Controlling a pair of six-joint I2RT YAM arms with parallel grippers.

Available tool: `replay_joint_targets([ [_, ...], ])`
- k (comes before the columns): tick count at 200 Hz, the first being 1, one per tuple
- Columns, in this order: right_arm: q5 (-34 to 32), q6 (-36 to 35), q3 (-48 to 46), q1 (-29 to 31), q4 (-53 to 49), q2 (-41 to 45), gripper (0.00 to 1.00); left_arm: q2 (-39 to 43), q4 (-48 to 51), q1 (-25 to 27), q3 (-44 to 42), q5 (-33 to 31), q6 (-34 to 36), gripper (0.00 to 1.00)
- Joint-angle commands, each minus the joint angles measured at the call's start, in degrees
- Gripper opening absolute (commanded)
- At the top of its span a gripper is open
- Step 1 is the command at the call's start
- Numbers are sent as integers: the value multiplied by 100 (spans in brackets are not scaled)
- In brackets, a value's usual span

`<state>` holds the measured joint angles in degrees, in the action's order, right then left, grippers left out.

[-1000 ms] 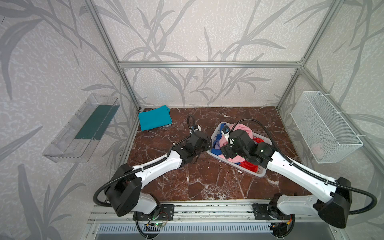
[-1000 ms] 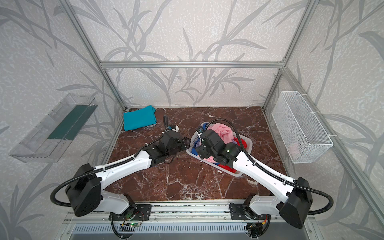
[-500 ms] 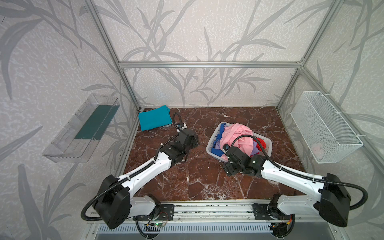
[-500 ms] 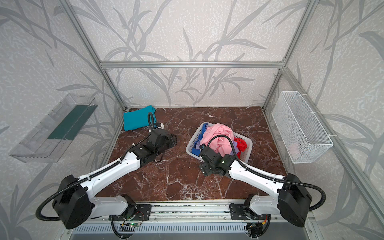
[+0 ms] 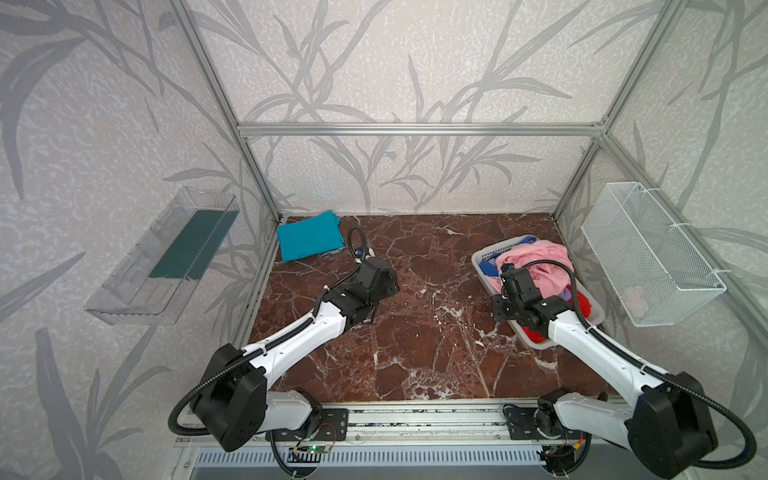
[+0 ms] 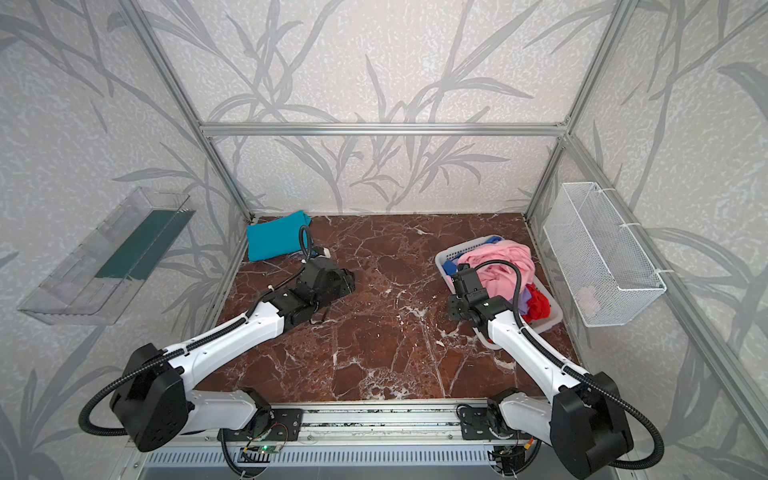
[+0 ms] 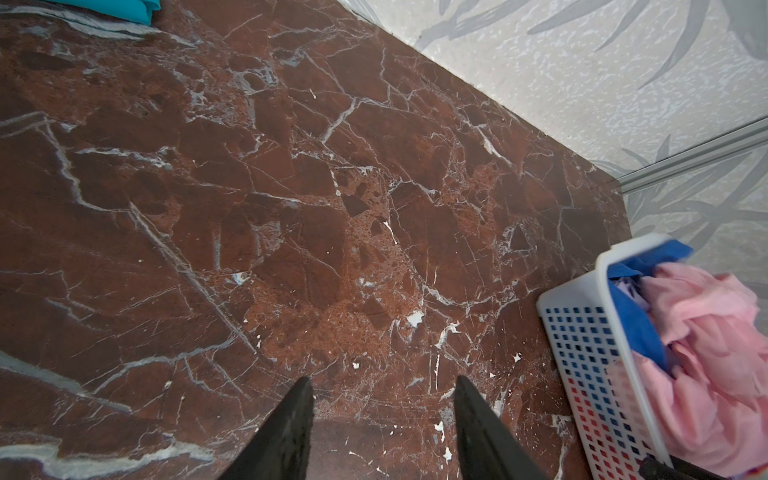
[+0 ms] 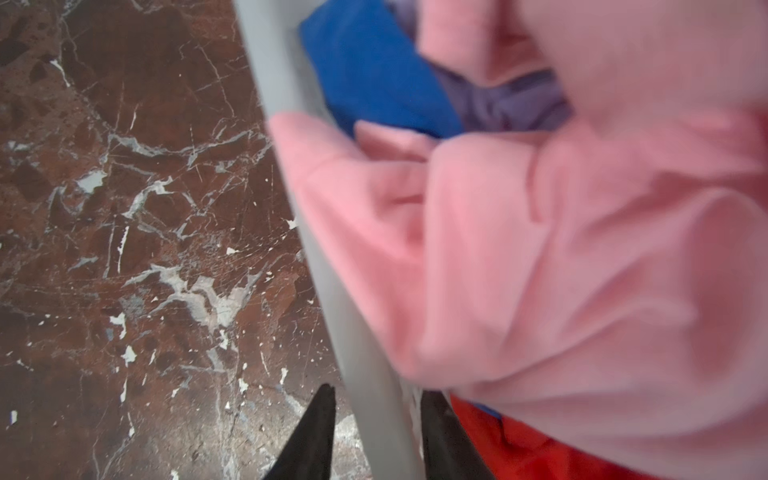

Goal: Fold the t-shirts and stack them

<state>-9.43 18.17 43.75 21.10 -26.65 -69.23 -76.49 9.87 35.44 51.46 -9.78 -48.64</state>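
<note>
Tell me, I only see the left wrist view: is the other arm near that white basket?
Observer: Yes, the right end effector straddles a wall of the white plastic basket, one finger outside, one inside.
Operator: Anything on the walls?
Observer: A white wire basket hangs on the right wall.
Operator: And that teal scrap at my edge?
Observer: A folded teal t-shirt, in the far left corner of the marble table.

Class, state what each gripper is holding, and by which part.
The left gripper holds nothing, jaws open. The right gripper straddles the white basket at its side wall; whether it clamps cannot be told.
</note>
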Motion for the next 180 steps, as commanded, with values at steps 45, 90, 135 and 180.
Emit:
replay_joint_targets([
  [45, 203, -124, 1161, -367, 595, -1668, 23, -134, 11, -37, 0, 44, 2, 55],
  [90, -153, -943, 2322, -686, 733, -2816, 19, -209, 44, -120, -31, 55, 83, 56],
  [135, -335, -1517, 3330, -882, 688, -3961, 24, -590, 59, -265, 170, 294, 127, 56],
  [180, 81, -1528, 4038, -1053, 317, -4024, 75, -905, -51, -275, 356, 451, 118, 56],
])
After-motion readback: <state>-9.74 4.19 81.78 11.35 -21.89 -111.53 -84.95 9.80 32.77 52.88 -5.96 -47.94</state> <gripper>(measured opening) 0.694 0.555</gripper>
